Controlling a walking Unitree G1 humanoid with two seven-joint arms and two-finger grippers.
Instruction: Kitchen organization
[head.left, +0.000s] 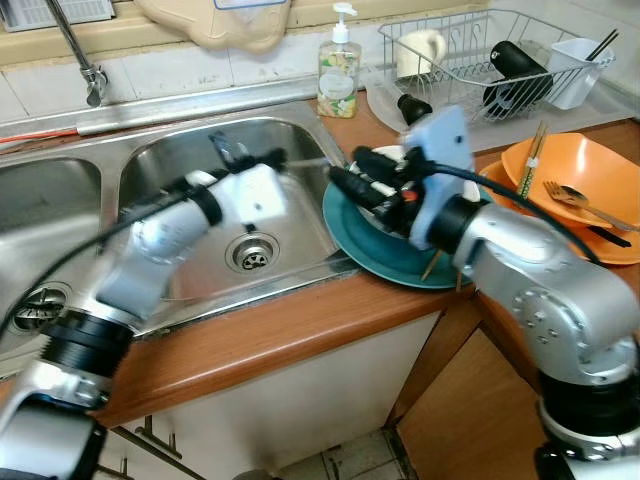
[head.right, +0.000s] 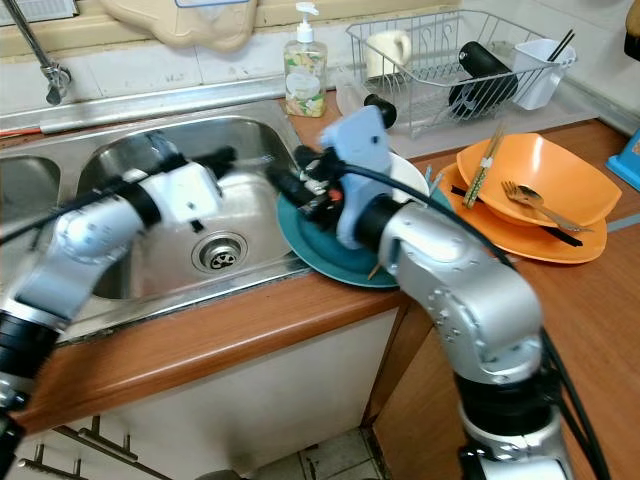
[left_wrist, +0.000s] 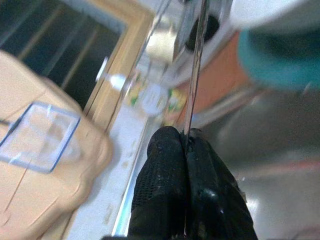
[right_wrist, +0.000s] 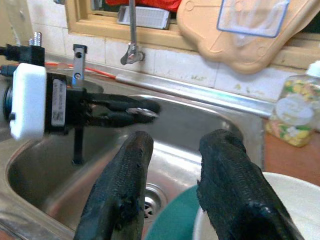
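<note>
My left gripper (head.left: 283, 157) hovers over the steel sink basin (head.left: 190, 150) and is shut on a thin pale stick (left_wrist: 196, 70) that juts from between its fingertips. Just beside it, at the sink's right edge, my right gripper (right_wrist: 175, 140) is open with nothing between its fingers. It reaches over a teal plate (head.left: 370, 250) that overhangs the basin's rim, with a white dish (head.right: 410, 170) lying on the plate. The two grippers point toward each other, a short gap apart.
Stacked orange bowls (head.left: 590, 180) hold chopsticks and a fork to the right. Behind them stands a wire dish rack (head.left: 470, 50) with a mug, a black bottle and a white holder. A soap dispenser (head.left: 339, 70) and a tap (head.left: 85, 60) are at the back wall.
</note>
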